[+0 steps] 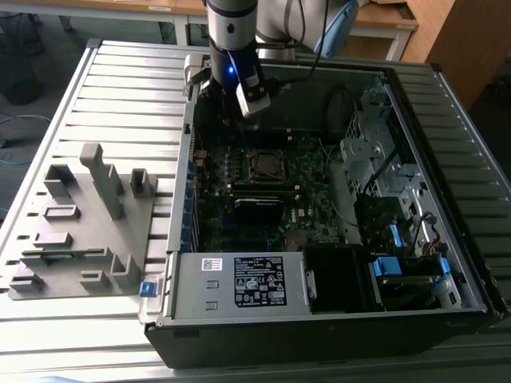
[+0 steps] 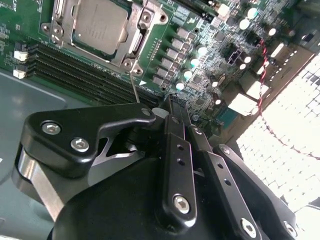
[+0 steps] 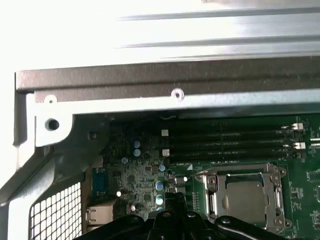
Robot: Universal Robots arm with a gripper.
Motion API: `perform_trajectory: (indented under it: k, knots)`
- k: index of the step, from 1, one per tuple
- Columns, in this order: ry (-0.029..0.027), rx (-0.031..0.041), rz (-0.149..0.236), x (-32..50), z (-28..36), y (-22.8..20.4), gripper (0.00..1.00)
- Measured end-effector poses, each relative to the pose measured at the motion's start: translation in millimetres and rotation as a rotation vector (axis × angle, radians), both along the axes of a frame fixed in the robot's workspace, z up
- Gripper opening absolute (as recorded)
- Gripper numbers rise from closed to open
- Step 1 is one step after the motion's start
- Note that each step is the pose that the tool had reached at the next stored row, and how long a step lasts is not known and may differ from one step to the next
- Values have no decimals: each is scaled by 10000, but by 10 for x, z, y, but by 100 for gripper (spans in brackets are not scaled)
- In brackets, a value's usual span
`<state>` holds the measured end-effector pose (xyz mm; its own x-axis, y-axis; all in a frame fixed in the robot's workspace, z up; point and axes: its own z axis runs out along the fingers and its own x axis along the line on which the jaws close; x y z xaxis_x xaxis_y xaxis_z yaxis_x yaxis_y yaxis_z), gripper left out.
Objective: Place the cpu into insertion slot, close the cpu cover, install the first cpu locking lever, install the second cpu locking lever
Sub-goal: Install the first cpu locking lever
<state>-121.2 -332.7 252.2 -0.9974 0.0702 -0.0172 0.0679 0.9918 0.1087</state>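
Note:
The cpu (image 2: 100, 24) lies flat in the insertion slot (image 1: 263, 164) on the green motherboard, its dull metal face up. The cpu cover (image 2: 136, 44) is down around it as a silvery frame; both also show in the first wrist view, cpu (image 3: 245, 196) and cover (image 3: 214, 181). A thin wire locking lever (image 2: 134, 87) sticks out from the socket's corner toward my fingertips. My gripper (image 2: 170, 104) hovers beside the socket over the capacitors, with its black fingers (image 2: 176, 150) shut together and nothing seen between them. In the exterior view the gripper (image 1: 249, 120) hangs just behind the socket.
The open computer case (image 1: 319, 303) lies on a slatted metal table. Its power supply (image 1: 239, 281) and drive bays (image 1: 383, 159) flank the board. Long black memory slots (image 2: 85, 70) run beside the socket. A grey fixture block (image 1: 88, 223) stands at the exterior view's left.

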Motion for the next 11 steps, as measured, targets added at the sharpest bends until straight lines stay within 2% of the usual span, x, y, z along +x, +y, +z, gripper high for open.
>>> perform_trajectory:
  k: [2,5,7,9,11]
  knots:
    - [0,27,0,0,-4,19,11]
    - [0,115,1,0,-9,33,11]
    - [0,235,0,-1,-11,35,11]
    - [0,315,0,0,-11,35,11]
    - [-1,509,0,0,-12,36,11]
